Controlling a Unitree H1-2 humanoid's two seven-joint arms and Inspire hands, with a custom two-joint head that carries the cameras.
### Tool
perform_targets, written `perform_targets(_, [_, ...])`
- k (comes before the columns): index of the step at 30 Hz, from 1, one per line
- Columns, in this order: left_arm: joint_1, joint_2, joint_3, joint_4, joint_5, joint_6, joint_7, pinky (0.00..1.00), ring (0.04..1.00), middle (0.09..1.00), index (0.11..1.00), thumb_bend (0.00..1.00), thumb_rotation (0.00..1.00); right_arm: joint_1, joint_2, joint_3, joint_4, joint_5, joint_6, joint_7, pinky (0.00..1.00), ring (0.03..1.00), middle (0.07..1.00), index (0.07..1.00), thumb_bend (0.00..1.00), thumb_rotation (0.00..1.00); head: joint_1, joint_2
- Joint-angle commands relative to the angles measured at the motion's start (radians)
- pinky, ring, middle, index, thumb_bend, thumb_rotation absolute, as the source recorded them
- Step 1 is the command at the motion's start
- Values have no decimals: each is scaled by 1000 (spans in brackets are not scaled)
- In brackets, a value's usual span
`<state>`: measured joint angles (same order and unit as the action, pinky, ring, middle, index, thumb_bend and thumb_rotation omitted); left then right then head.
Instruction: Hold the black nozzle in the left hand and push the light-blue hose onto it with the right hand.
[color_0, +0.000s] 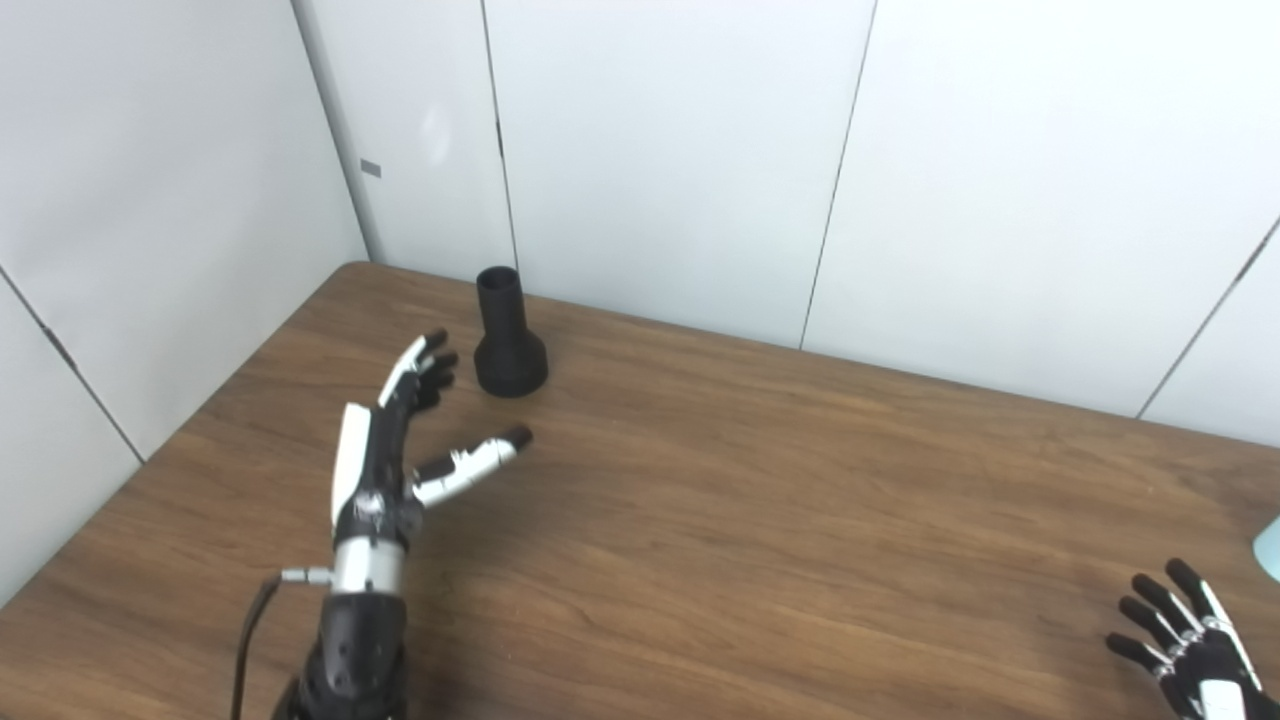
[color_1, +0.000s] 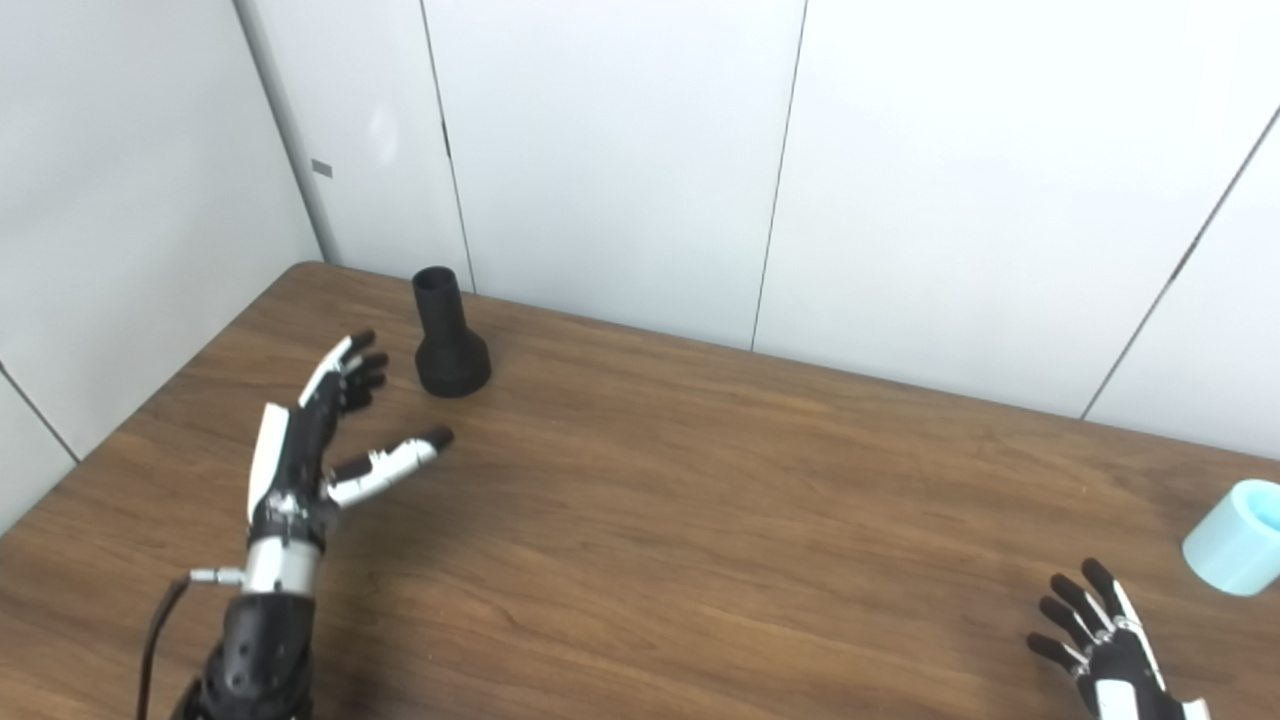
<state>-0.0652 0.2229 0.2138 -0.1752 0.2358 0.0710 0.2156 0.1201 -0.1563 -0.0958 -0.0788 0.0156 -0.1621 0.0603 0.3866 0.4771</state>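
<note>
Left hand (color_0: 385, 455), white-and-black, is hovering over the brown wood-grain desk (color_0: 760, 500) in the lower left of the frame, palm turned inward. Its fingers (color_0: 425, 365) are stretching out straight and apart, pointing up and slightly to the right; the thumb is sticking out to the right, well spread from the rest. The hand is gripping nothing and touching nothing that can be seen.

Black flared plastic nozzle (color_0: 508, 335) is standing upright on its wide base in the upper left of the frame, narrow open end up, near the desk's far edge and the white panelled wall (color_0: 680, 150). It is sitting just beyond the left fingertips, a small gap showing between them.

Right hand (color_1: 1110, 650) is showing at the lower right corner, partly cut by the frame edge. Its dark fingers (color_1: 1065, 610) are fanning apart, holding nothing.

Light-blue cylindrical hose piece (color_1: 1235, 550) is lying on the desk at the right edge of the frame, near the right hand but apart from it.
</note>
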Motion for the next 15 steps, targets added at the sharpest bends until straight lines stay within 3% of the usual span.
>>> perform_targets(1, [-44,37,9,7,32,-2,4,789,840,865,918,843,219,33,0,-2,79,1,-25,-4,737,857,882,934,453,1000,1,1])
perform_targets(6, [-114,96,10,70,88,38,5,839,867,892,929,834,221,32,-2,-2,80,7,-28,1,736,852,873,933,440,1000,6,8])
perform_targets(9, [-163,130,2,120,114,62,4,815,877,905,929,831,202,30,-6,-3,83,11,-27,4,730,857,880,936,466,1000,10,10])
perform_targets(15, [-274,178,-5,219,98,149,-32,832,908,922,936,892,217,27,-6,-6,85,9,-25,6,718,866,891,934,463,1000,7,21])
